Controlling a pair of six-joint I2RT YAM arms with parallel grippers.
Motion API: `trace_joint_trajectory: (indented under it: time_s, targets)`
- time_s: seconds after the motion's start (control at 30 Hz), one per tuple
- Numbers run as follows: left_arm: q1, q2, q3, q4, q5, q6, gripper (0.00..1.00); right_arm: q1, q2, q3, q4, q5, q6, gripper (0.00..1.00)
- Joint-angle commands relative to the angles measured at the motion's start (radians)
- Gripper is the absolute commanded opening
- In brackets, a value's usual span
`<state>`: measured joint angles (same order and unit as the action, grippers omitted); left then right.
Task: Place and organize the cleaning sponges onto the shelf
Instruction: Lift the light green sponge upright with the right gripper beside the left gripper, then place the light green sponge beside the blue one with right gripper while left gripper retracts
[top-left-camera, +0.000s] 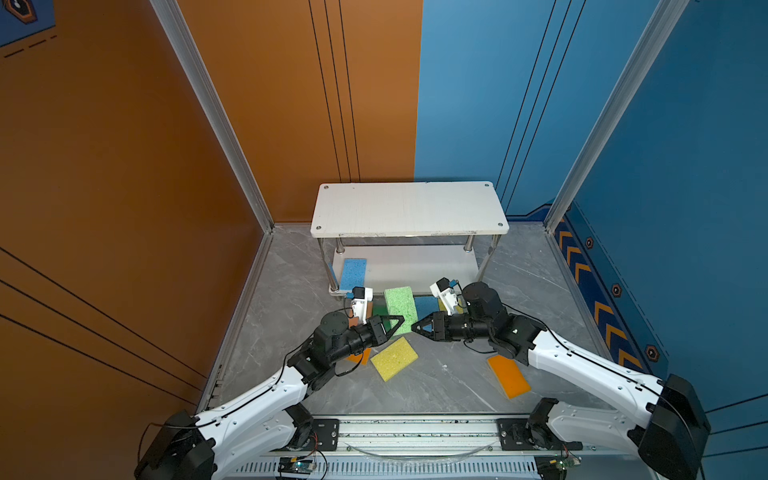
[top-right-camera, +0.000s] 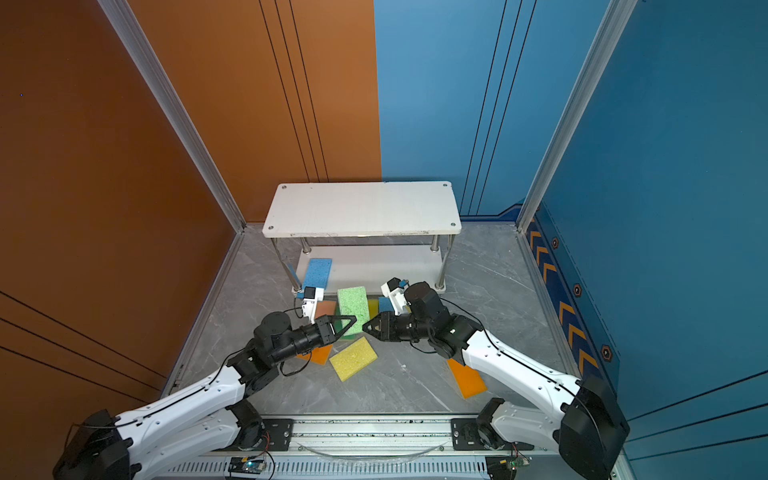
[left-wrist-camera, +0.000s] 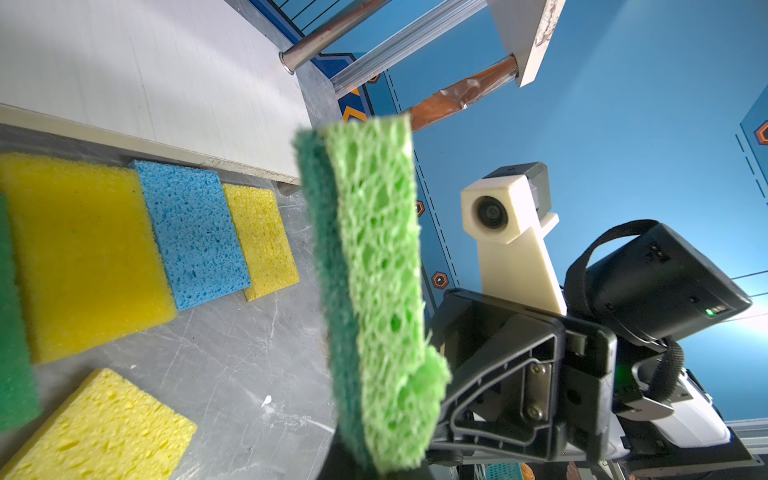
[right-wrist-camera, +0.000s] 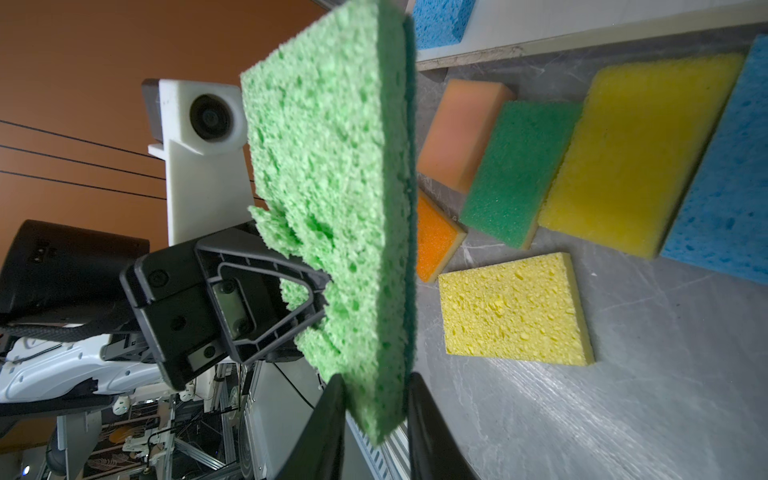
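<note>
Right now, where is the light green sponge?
In both top views the light green sponge is mid-scene, just in front of the shelf, pinched by the left gripper with the right gripper at its opposite edge.

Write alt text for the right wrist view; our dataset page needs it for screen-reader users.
A light green sponge stands on edge, pinched by the left gripper, with the right gripper fingers flanking one end. Other sponges lie flat on the grey table beyond.
</note>
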<state>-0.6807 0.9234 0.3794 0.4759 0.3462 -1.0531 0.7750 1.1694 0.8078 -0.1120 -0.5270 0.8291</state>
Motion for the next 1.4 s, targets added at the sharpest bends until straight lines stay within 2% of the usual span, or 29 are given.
trace_joint_trajectory:
  time_s: [0.0, 0.13, 0.27, 0.33, 0.43, 0.5, 0.67, 0.8, 1.07, 1.2, 1.37]
  targets:
    - [0.007, -0.013, -0.017, 0.015, 0.021, 0.002, 0.0, 0.012, 0.012, -0.001, 0.011, 0.013, 0.002, 0.2]
    - [0.008, -0.015, -0.017, 0.015, 0.021, 0.001, 0.0, 0.015, 0.012, -0.001, 0.005, 0.025, 0.001, 0.12]
    - [0.009, -0.014, -0.019, 0.015, 0.02, 0.0, 0.02, 0.016, 0.004, -0.006, -0.001, 0.043, -0.002, 0.07]
    - [0.012, -0.014, -0.023, 0.015, 0.021, -0.004, 0.1, 0.015, 0.002, -0.008, -0.006, 0.051, -0.002, 0.06]
    - [0.019, -0.018, -0.027, 0.015, 0.021, -0.005, 0.16, 0.016, -0.004, -0.008, -0.01, 0.063, -0.002, 0.05]
    - [0.029, -0.025, -0.03, 0.013, 0.022, -0.01, 0.29, 0.015, -0.009, -0.009, -0.012, 0.08, -0.002, 0.05]
    - [0.073, -0.069, -0.035, -0.035, 0.043, -0.014, 0.48, 0.013, -0.014, -0.007, -0.014, 0.145, -0.003, 0.05]
    - [0.135, -0.175, -0.027, -0.172, 0.04, 0.009, 0.62, 0.003, 0.023, 0.008, -0.011, 0.182, -0.006, 0.05]
    - [0.264, -0.449, 0.07, -0.709, -0.049, 0.151, 0.7, -0.035, 0.193, 0.136, 0.014, 0.179, -0.04, 0.05]
    - [0.326, -0.536, 0.075, -0.837, -0.05, 0.167, 0.73, -0.062, 0.321, 0.237, 0.015, 0.17, -0.043, 0.04]
    - [0.393, -0.567, 0.072, -0.899, -0.014, 0.183, 0.73, -0.1, 0.498, 0.383, 0.015, 0.14, -0.024, 0.05]
